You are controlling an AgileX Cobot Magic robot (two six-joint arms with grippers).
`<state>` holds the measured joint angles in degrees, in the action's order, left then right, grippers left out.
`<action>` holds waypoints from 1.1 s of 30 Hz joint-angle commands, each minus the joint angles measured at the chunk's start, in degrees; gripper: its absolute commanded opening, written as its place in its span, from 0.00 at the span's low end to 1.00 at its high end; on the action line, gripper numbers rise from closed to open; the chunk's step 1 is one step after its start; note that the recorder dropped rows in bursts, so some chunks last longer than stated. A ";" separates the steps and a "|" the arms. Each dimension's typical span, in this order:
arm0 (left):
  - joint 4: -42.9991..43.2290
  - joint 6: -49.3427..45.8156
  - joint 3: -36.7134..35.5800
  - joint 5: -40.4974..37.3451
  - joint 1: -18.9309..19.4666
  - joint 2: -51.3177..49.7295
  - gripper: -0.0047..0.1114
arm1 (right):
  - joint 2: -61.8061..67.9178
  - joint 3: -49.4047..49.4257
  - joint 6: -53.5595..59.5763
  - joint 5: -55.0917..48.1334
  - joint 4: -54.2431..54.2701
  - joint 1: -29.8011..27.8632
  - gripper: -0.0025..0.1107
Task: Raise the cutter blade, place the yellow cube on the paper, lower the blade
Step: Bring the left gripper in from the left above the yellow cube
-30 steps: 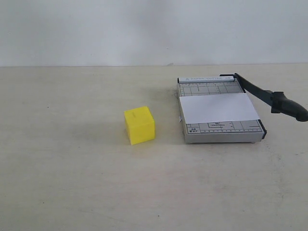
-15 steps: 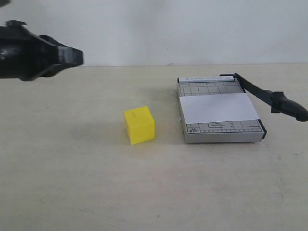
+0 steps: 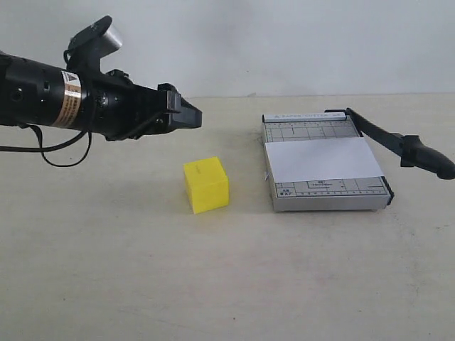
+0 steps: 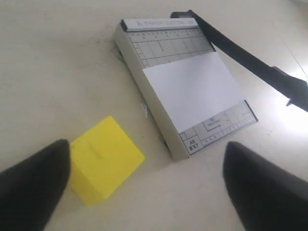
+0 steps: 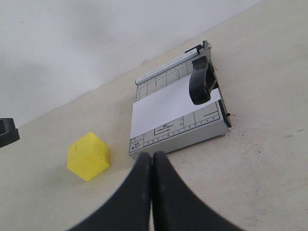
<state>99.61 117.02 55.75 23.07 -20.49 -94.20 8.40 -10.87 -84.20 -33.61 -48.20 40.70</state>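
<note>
The yellow cube (image 3: pixel 206 185) (image 4: pixel 103 159) (image 5: pixel 89 156) rests on the table, left of the grey trimmer (image 3: pixel 327 197). The white paper (image 3: pixel 323 160) (image 4: pixel 192 91) (image 5: pixel 168 103) lies flat across the trimmer base. The cutter blade (image 3: pixel 384 135) (image 4: pixel 245 57) slants up from its hinge, its black handle (image 3: pixel 426 158) (image 5: pixel 201 82) lifted off the base. My left gripper (image 3: pixel 190 117) (image 4: pixel 146 147) hangs open above and to the left of the cube, holding nothing; the cube lies near one of its fingers (image 4: pixel 36 185). My right gripper (image 5: pixel 153 155) is shut and empty, short of the trimmer's front edge.
The beige table (image 3: pixel 227 284) spreads around both objects, and a plain pale wall (image 3: pixel 284 42) closes it off at the back. The left arm's black body (image 3: pixel 64 99) and cable reach in from the left edge.
The left arm has swung in from the left edge to above and left of the cube. Cube, paper and blade have not moved.
</note>
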 commanded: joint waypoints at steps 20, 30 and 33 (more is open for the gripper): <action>-17.47 2.77 8.44 17.83 -0.74 -12.98 0.72 | -0.36 0.14 -2.46 0.45 3.07 -0.16 0.02; -17.20 3.31 8.44 18.08 -0.74 -13.14 0.92 | -0.36 0.14 -2.71 1.84 7.94 -0.16 0.02; -16.00 3.31 8.44 17.70 -0.41 -13.14 0.99 | -0.36 0.14 -2.71 2.47 9.16 -0.16 0.02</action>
<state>82.78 119.89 63.92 40.64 -20.84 -107.15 8.28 -10.87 -87.02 -31.96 -39.74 40.70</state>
